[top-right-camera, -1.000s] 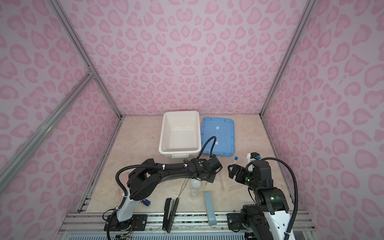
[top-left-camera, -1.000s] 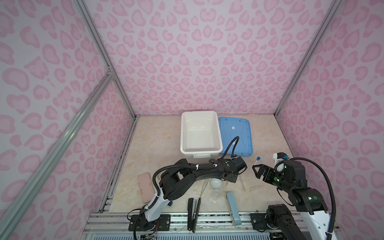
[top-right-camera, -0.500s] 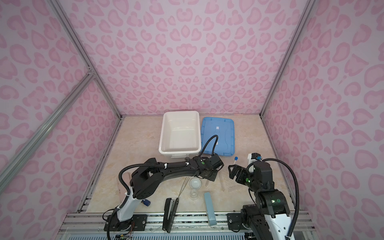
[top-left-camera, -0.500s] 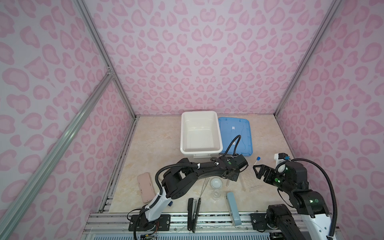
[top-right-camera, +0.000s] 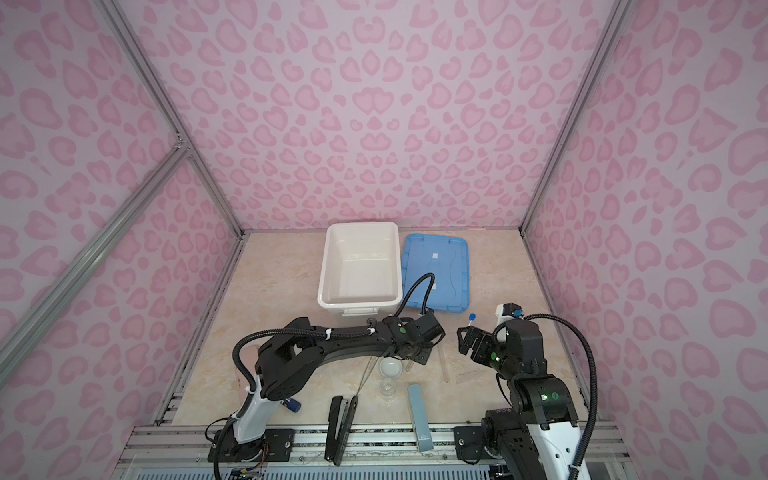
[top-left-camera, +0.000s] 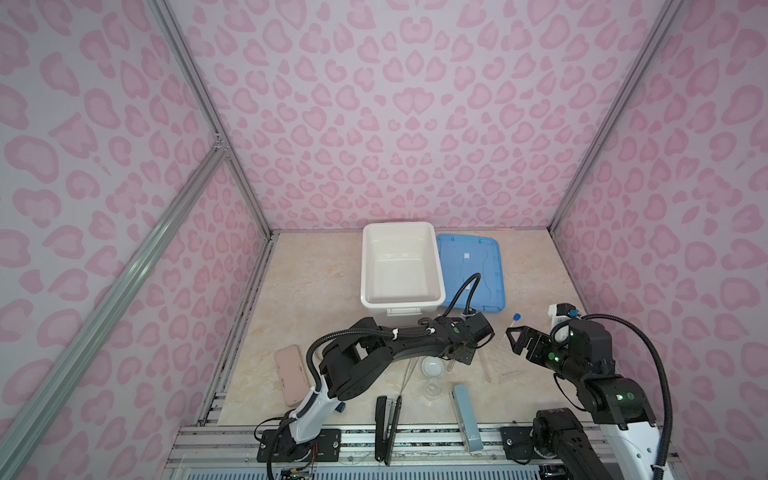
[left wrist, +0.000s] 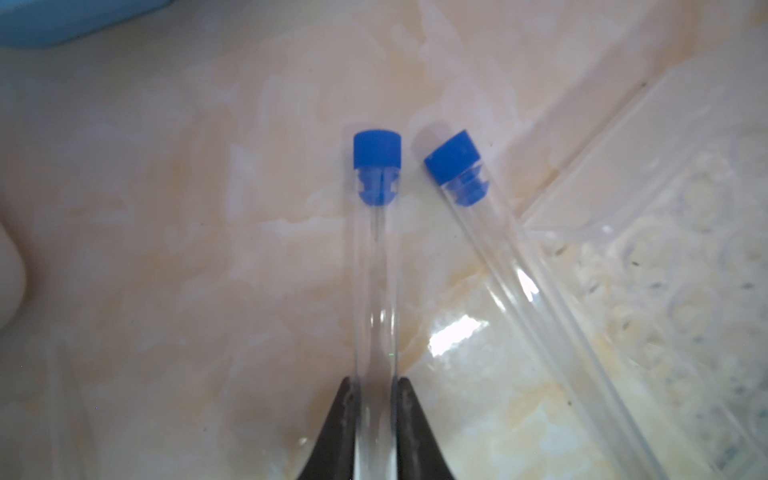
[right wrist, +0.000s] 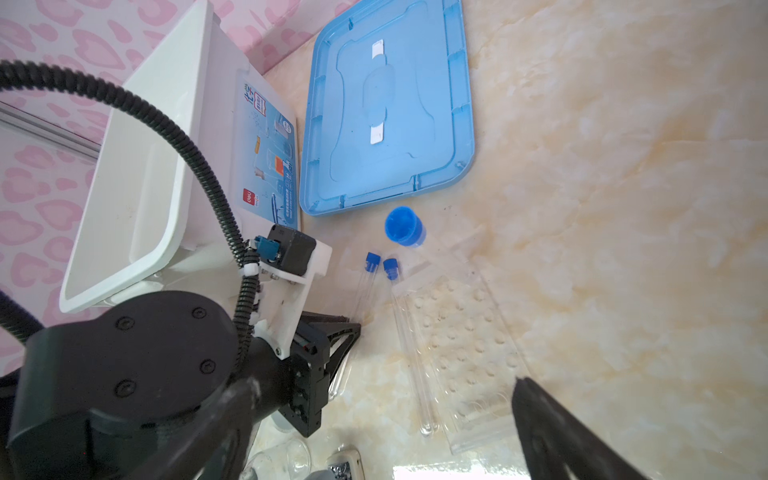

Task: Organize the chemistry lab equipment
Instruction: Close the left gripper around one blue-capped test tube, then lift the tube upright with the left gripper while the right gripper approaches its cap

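Observation:
My left gripper [left wrist: 376, 415] is shut on a clear blue-capped tube [left wrist: 376, 270], gripped around its middle, low over the marble table. A second capped tube [left wrist: 498, 257] lies beside it against the flat clear rack [left wrist: 665, 270]. In the right wrist view the held tube [right wrist: 365, 286], the second tube [right wrist: 409, 345] and the rack [right wrist: 469, 345] show, with a third blue cap [right wrist: 403, 227] standing upright. In both top views my right gripper [top-left-camera: 517, 340] [top-right-camera: 467, 343] hovers open beside the left gripper [top-left-camera: 459, 357]. A small white dish [top-left-camera: 432, 368] and a little beaker [top-left-camera: 433, 389] sit nearer the front.
At the back stand a white bin [top-left-camera: 365, 266] and its blue lid [top-left-camera: 471, 270]. Along the front edge lie a black stapler [top-left-camera: 386, 424], a pale-blue stapler [top-left-camera: 465, 415], a pink case [top-left-camera: 293, 372] and a blue glue stick [top-right-camera: 293, 405].
The left gripper's jaws have narrowed onto the tube. Both arms have stayed almost where they were.

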Motion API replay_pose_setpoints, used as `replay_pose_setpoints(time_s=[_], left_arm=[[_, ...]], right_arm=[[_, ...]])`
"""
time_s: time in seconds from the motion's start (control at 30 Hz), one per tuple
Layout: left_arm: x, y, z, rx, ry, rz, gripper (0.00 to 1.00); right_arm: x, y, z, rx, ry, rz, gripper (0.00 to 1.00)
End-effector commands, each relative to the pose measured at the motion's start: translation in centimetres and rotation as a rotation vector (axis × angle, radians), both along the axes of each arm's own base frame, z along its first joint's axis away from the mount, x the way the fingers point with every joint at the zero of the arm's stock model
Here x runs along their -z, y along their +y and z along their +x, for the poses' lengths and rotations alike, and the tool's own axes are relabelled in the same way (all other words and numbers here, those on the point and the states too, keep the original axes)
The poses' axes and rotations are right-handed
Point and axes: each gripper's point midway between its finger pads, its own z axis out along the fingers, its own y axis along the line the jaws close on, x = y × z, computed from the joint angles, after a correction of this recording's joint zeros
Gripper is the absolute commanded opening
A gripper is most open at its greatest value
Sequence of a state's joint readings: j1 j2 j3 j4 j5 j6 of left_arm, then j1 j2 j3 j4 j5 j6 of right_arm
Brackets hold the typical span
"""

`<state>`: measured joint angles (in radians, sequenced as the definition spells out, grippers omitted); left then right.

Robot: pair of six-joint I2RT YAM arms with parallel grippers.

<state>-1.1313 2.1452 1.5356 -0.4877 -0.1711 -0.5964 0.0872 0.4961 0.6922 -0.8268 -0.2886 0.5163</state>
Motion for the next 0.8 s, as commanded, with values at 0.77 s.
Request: replay_pose_setpoints(time_s=[0.77], left_arm=[[-19.1,0.0,-1.0,0.242,-0.463,-0.535,0.12]], right_arm=[[-8.8,5.6,4.7,-0.282,-0.153,0.211,0.85]])
